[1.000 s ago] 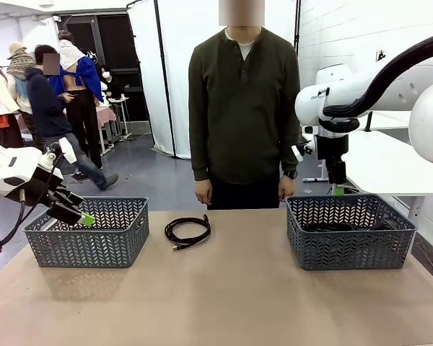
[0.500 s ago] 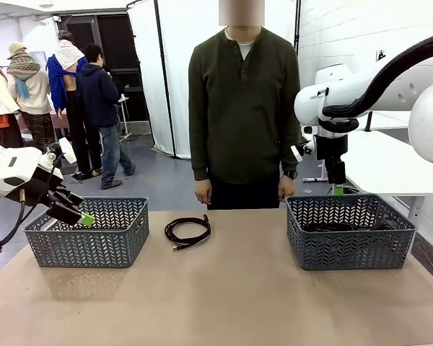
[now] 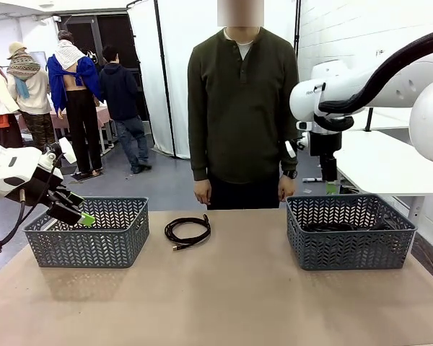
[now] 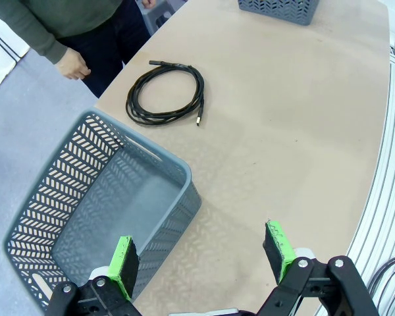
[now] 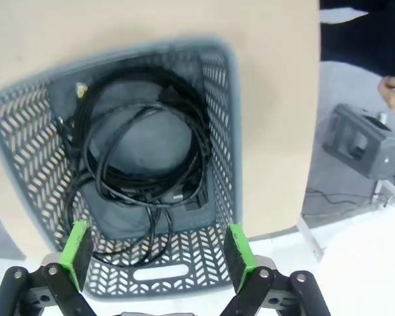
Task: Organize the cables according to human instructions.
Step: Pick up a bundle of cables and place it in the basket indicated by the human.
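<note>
One coiled black cable (image 3: 187,231) lies on the table between the two baskets, in front of the human (image 3: 242,108), who stands at the far edge with both arms down. In the left wrist view this cable (image 4: 166,93) lies beyond the left basket. More black cables (image 5: 141,141) lie tangled inside the right basket (image 5: 220,131). My right gripper (image 5: 157,234) hangs open and holds nothing above that basket; in the front view the right gripper (image 3: 330,186) is over its back rim. My left gripper (image 3: 78,213) is open with nothing in it over the left basket's near left corner.
The left basket (image 3: 86,245) is grey and holds nothing (image 4: 59,184). The right basket (image 3: 350,249) stands at the table's right. The person's hand (image 4: 74,66) hangs near the table's far edge. Other people stand in the background at the left.
My right arm has risen a little and shifted slightly left above the right basket. The left arm and the table cable have not moved. People in the background walked.
</note>
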Robot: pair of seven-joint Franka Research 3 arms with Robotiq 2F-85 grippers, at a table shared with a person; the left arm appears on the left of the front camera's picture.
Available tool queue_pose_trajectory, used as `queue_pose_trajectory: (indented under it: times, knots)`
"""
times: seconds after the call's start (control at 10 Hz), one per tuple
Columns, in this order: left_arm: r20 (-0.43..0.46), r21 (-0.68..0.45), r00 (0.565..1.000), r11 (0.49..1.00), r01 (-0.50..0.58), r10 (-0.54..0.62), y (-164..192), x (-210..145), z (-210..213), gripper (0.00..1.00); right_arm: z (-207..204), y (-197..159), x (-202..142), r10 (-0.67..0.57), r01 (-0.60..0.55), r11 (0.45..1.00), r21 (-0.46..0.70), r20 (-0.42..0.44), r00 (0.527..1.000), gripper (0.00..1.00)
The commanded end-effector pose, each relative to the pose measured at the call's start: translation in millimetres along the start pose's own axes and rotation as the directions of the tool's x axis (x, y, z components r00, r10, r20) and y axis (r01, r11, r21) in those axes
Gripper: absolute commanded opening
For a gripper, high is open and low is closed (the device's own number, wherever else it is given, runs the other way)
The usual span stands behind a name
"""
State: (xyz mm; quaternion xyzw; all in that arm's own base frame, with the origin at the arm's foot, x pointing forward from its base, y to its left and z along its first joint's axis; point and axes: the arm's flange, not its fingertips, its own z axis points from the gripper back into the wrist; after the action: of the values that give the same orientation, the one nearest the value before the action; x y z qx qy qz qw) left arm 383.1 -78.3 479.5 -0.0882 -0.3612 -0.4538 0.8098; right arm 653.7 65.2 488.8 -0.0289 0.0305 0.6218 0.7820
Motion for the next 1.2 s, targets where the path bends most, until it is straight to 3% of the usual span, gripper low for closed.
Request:
queue_pose_trajectory:
  times: [0.0,0.4,0.8,1.1]
  knots:
    - [0.007,-0.009,1.000,1.000,0.004,-0.004,2.7,-2.1,-1.9,1.00,17.7,31.0,19.7,-0.092,0.092,0.996,0.008,0.067,0.993,1.00]
    - [0.007,-0.009,1.000,1.000,0.004,-0.004,2.7,-2.1,-1.9,1.00,22.9,103.6,53.9,-0.212,0.222,0.975,-0.027,0.205,0.956,1.00]
    - [0.007,-0.009,1.000,1.000,0.004,-0.004,2.7,-2.1,-1.9,1.00,0.0,162.7,67.1,-0.164,0.184,0.983,-0.025,0.356,0.920,1.00]
    - [0.007,-0.009,1.000,1.000,0.004,-0.004,2.7,-2.1,-1.9,1.00,-18.8,191.4,70.8,-0.147,0.158,0.987,0.006,0.404,0.903,1.00]
